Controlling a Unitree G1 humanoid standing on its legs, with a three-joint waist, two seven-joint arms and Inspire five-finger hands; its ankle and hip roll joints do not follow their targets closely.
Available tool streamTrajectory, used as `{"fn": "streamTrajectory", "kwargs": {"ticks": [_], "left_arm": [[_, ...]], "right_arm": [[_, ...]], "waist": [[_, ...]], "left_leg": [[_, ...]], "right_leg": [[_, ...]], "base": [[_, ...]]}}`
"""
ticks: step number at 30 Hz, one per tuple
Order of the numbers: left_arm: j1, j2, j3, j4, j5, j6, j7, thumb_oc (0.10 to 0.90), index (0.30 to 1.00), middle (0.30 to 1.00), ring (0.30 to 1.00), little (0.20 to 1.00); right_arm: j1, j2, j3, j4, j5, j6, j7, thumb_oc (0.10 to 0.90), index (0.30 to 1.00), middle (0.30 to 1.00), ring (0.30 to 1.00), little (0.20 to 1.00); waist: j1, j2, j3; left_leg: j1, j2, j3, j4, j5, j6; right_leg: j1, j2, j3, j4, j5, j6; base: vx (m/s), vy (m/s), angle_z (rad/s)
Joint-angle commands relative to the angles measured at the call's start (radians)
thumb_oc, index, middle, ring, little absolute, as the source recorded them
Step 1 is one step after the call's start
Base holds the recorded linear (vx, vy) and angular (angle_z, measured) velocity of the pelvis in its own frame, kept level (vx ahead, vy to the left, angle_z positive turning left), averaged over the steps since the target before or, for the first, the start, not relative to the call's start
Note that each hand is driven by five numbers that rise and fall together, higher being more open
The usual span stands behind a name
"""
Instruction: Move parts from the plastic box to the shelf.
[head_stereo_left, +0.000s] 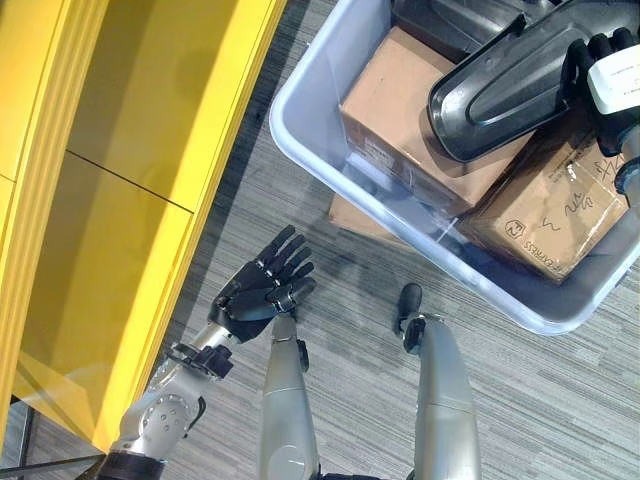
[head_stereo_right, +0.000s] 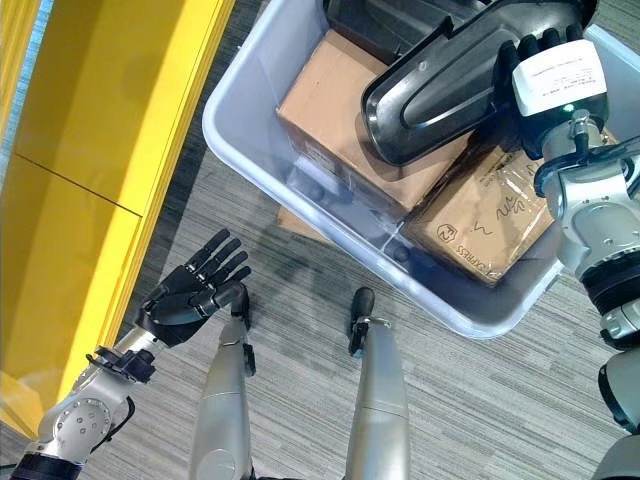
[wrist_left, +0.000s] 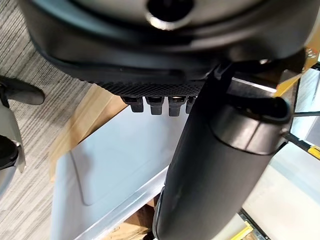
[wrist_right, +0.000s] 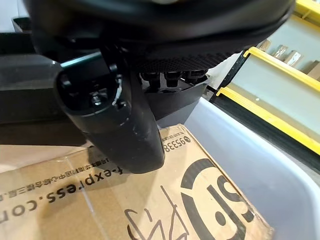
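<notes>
A translucent, smooth pale plastic box (head_stereo_left: 310, 150) at the upper right of the frame holds matt brown cardboard cartons (head_stereo_left: 405, 110), one (head_stereo_right: 490, 225) partly glazed with shiny clear tape, beneath a dark grey moulded plastic part (head_stereo_left: 500, 85) with a satin sheen. The floor is rough, grey ribbed carpet (head_stereo_left: 540, 400), with a flat sheet of plain cardboard (head_stereo_left: 355, 218) showing under the box. Along the left edge runs a yellow shelf (head_stereo_left: 120, 200) of smooth, glossy painted panels.
</notes>
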Motion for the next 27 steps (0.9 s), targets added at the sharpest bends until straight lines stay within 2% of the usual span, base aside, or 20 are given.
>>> {"fn": "streamTrajectory", "kwargs": {"ticks": [1,2,4,5,6,7,10,13,16,17,18,21,22,27], "left_arm": [[-0.009,-0.016,0.026,-0.073,-0.024,-0.056,-0.022,0.900,1.000,1.000,1.000,1.000],[-0.007,-0.024,0.026,-0.073,-0.021,-0.060,-0.021,0.900,1.000,1.000,1.000,1.000],[-0.008,-0.035,0.028,-0.080,-0.015,-0.060,-0.013,0.900,1.000,1.000,1.000,1.000],[-0.005,-0.041,0.028,-0.087,-0.011,-0.061,-0.010,0.900,1.000,1.000,1.000,1.000],[-0.004,-0.046,0.027,-0.088,-0.012,-0.065,-0.007,0.900,1.000,1.000,1.000,1.000],[-0.009,-0.051,0.029,-0.093,-0.009,-0.065,-0.003,0.900,1.000,1.000,1.000,1.000],[-0.007,-0.066,0.031,-0.094,-0.004,-0.067,0.000,0.900,1.000,1.000,1.000,1.000],[0.003,-0.085,0.032,-0.109,0.006,-0.070,-0.001,0.900,1.000,1.000,1.000,1.000],[0.005,-0.093,0.034,-0.119,0.001,-0.065,0.004,0.900,1.000,1.000,1.000,1.000],[0.005,-0.093,0.034,-0.117,-0.001,-0.067,0.001,0.900,1.000,1.000,1.000,1.000],[0.008,-0.096,0.036,-0.118,-0.004,-0.064,-0.002,0.900,1.000,1.000,1.000,1.000],[0.008,-0.101,0.034,-0.112,-0.011,-0.061,-0.007,0.900,1.000,1.000,1.000,1.000],[0.005,-0.103,0.028,-0.116,-0.007,-0.055,-0.005,0.900,1.000,1.000,1.000,1.000],[-0.001,-0.112,0.020,-0.109,-0.003,-0.060,-0.008,0.900,1.000,1.000,1.000,1.000]], "right_arm": [[-0.006,-0.029,-0.030,-0.036,-0.010,0.027,-0.006,0.900,1.000,1.000,1.000,1.000],[0.013,-0.021,-0.053,-0.067,-0.024,0.028,0.000,0.900,1.000,1.000,1.000,1.000],[0.040,-0.015,-0.082,-0.113,-0.035,0.089,0.042,0.900,1.000,1.000,1.000,1.000],[0.063,-0.013,-0.098,-0.128,-0.037,0.089,0.037,0.900,1.000,1.000,1.000,1.000],[0.085,-0.002,-0.121,-0.149,-0.068,0.095,0.056,0.900,1.000,1.000,1.000,1.000],[0.097,0.004,-0.138,-0.171,-0.082,0.124,0.078,0.900,1.000,1.000,1.000,1.000],[0.151,0.032,-0.187,-0.232,-0.141,0.178,0.131,0.900,1.000,1.000,1.000,1.000],[0.223,0.056,-0.238,-0.283,-0.226,0.233,0.129,0.900,1.000,1.000,1.000,1.000],[0.262,0.068,-0.288,-0.310,-0.255,0.301,0.054,0.900,1.000,1.000,1.000,1.000],[0.269,0.067,-0.300,-0.310,-0.244,0.306,0.020,0.900,1.000,1.000,1.000,1.000],[0.278,0.062,-0.320,-0.310,-0.211,0.292,-0.041,0.900,1.000,1.000,1.000,1.000],[0.290,0.075,-0.360,-0.329,-0.139,0.282,-0.128,0.900,1.000,1.000,1.000,1.000],[0.300,0.089,-0.390,-0.343,-0.083,0.259,-0.191,0.900,1.000,1.000,1.000,1.000],[0.289,0.103,-0.427,-0.330,-0.022,0.295,-0.199,0.900,1.000,1.000,1.000,1.000]], "waist": [[-0.051,0.001,-0.001],[-0.054,0.000,-0.001],[-0.059,0.000,-0.001],[-0.062,0.000,-0.001],[-0.065,0.000,-0.001],[-0.060,0.005,-0.001],[-0.067,0.005,-0.001],[-0.077,0.007,-0.001],[-0.086,0.012,-0.001],[-0.089,0.013,-0.001],[-0.091,0.015,-0.001],[-0.097,0.020,-0.001],[-0.099,0.021,-0.001],[-0.103,0.026,-0.001]], "left_leg": [[-0.041,-0.031,-0.034,-0.035,0.115,-0.025],[-0.037,-0.031,-0.031,-0.037,0.113,-0.025],[-0.033,-0.030,-0.027,-0.041,0.107,-0.023],[-0.031,-0.030,-0.027,-0.041,0.107,-0.023],[-0.027,-0.032,-0.025,-0.044,0.105,-0.023],[-0.046,-0.023,-0.021,-0.047,0.127,-0.016],[-0.039,-0.023,-0.016,-0.051,0.125,-0.014],[-0.029,-0.022,-0.009,-0.056,0.124,-0.013],[-0.015,-0.020,-0.002,-0.064,0.125,-0.012],[-0.013,-0.021,-0.002,-0.064,0.123,-0.012],[-0.009,-0.022,-0.001,-0.064,0.121,-0.011],[0.002,-0.024,0.002,-0.068,0.122,-0.011],[0.006,-0.026,0.003,-0.069,0.116,-0.009],[0.013,-0.029,0.001,-0.065,0.119,-0.011]], "right_leg": [[0.138,0.072,-0.075,-0.060,-0.062,0.024],[0.142,0.074,-0.074,-0.066,-0.059,0.024],[0.145,0.078,-0.071,-0.075,-0.055,0.023],[0.147,0.080,-0.069,-0.079,-0.054,0.023],[0.150,0.081,-0.067,-0.082,-0.054,0.023],[0.131,0.090,-0.073,-0.091,-0.028,0.014],[0.138,0.092,-0.069,-0.100,-0.027,0.014],[0.146,0.091,-0.063,-0.119,-0.017,0.015],[0.153,0.094,-0.056,-0.136,-0.009,0.016],[0.156,0.094,-0.054,-0.138,-0.009,0.015],[0.159,0.095,-0.052,-0.139,-0.010,0.014],[0.167,0.098,-0.047,-0.144,-0.011,0.012],[0.171,0.099,-0.044,-0.148,-0.010,0.013],[0.176,0.104,-0.039,-0.151,-0.011,0.010]], "base": [[-0.02,0.062,0.01],[-0.02,0.069,-0.01],[-0.02,0.058,-0.03],[-0.01,0.053,-0.08],[-0.08,0.052,-0.06],[-0.08,0.055,-0.01],[-0.04,0.048,-0.04],[-0.01,0.056,-0.04],[-0.01,0.061,-0.06],[-0.01,0.054,-0.07],[0.00,0.053,-0.08],[0.01,0.040,-0.06],[0.00,0.000,0.00],[0.00,0.018,-0.02]]}}
